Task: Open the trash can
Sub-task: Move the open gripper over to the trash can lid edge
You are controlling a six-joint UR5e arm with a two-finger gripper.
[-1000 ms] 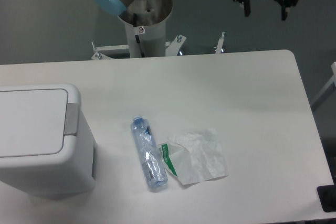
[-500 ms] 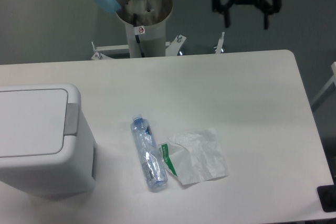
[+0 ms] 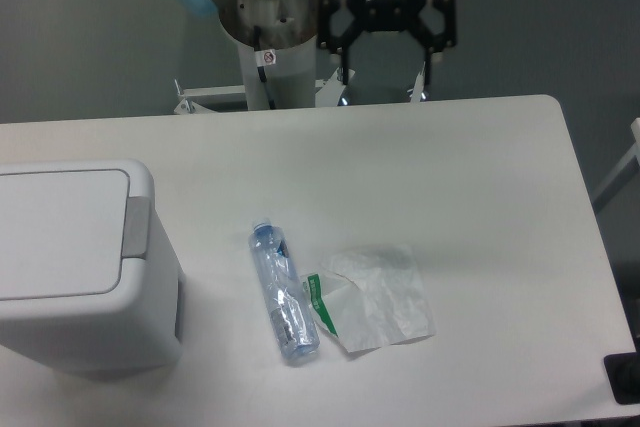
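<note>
Gripper hung wide open, holding nothing, above the table's far edge; boxy white plastic trash can sat lid shut.

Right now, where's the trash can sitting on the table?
The trash can stands at the left edge of the table, lid shut, its grey push tab facing the plastic bottle lying to its right.

trash can: smooth white plastic, slightly glossy
bottle: clear crinkled plastic
wrapper: thin crumpled plastic film
table: smooth matt white
</note>
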